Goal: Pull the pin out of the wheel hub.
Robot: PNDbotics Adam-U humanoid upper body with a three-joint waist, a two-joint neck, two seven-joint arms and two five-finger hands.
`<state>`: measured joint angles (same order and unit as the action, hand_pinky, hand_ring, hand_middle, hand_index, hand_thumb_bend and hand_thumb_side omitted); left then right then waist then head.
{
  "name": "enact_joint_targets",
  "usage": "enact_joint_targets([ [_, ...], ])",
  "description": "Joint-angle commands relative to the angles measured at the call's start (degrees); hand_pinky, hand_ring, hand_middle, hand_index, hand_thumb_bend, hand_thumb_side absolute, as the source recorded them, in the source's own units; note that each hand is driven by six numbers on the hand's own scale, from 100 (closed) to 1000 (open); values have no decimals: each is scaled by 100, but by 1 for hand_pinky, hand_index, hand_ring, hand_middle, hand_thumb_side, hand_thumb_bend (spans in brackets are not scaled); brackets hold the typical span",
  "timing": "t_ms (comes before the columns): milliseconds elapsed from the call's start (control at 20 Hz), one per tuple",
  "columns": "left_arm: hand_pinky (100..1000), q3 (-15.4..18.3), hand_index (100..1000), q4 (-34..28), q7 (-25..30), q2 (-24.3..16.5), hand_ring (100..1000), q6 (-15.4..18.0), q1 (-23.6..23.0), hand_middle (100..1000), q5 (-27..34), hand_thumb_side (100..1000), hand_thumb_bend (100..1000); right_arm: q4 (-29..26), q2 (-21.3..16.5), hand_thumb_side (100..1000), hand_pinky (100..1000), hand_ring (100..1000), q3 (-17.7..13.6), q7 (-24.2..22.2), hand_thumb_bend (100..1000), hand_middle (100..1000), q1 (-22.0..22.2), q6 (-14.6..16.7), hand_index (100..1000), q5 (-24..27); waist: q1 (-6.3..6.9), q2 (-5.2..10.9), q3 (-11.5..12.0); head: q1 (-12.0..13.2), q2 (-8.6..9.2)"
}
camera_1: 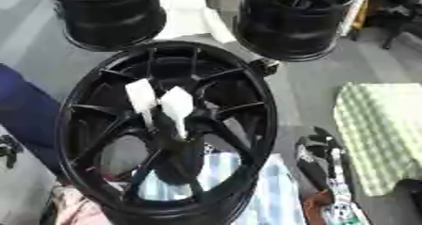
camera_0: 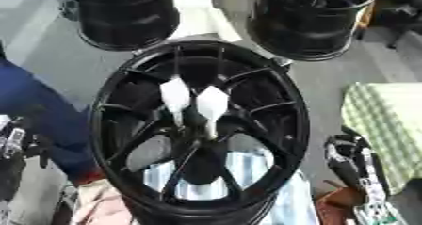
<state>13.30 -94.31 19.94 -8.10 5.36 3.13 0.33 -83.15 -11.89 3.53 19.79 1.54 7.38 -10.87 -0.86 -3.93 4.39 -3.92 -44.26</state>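
Grey floor spreads round the work, with a green-and-white checked cloth [camera_0: 385, 125] lying at the right side. Nearest the camera, under the wheel, a pale blue striped fabric [camera_0: 247, 172] shows through the spokes. At the lower right the right robot hand [camera_0: 354, 165], black with silver parts, hangs beside the rim and apart from it, holding nothing; how far its fingers are curled I cannot tell. At the left edge the left robot hand [camera_0: 15, 146] shows only in part, dark and blurred, beside a dark blue sleeve-like shape [camera_0: 37, 111]; its fingers cannot be made out.

Centre of view stands the large glossy black multi-spoke wheel hub [camera_0: 284, 125], face tilted up to the camera. Two white wedge-headed pins [camera_0: 212, 104] stick up side by side from its middle, their narrow stems going down into the centre.

Farther off, two more black wheel rims [camera_0: 124, 17] stand on the floor, one at upper left, one at upper right.
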Motion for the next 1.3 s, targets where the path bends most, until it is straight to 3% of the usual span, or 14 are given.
enact_joint_targets([
  [50, 182, 37, 903, -92, 17, -88, 1000, 2, 55, 906, 40, 825, 100, -66, -76, 430, 740, 683, -24, -20, 129, 722, -35, 6, 879, -30, 5, 59, 9, -3, 14],
  [1300, 212, 47, 902, -137, 24, -90, 1000, 28, 60, 911, 134, 817, 100, -63, -76, 432, 741, 684, -19, -35, 131, 723, -48, 6, 880, -75, 14, 55, -4, -11, 14],
])
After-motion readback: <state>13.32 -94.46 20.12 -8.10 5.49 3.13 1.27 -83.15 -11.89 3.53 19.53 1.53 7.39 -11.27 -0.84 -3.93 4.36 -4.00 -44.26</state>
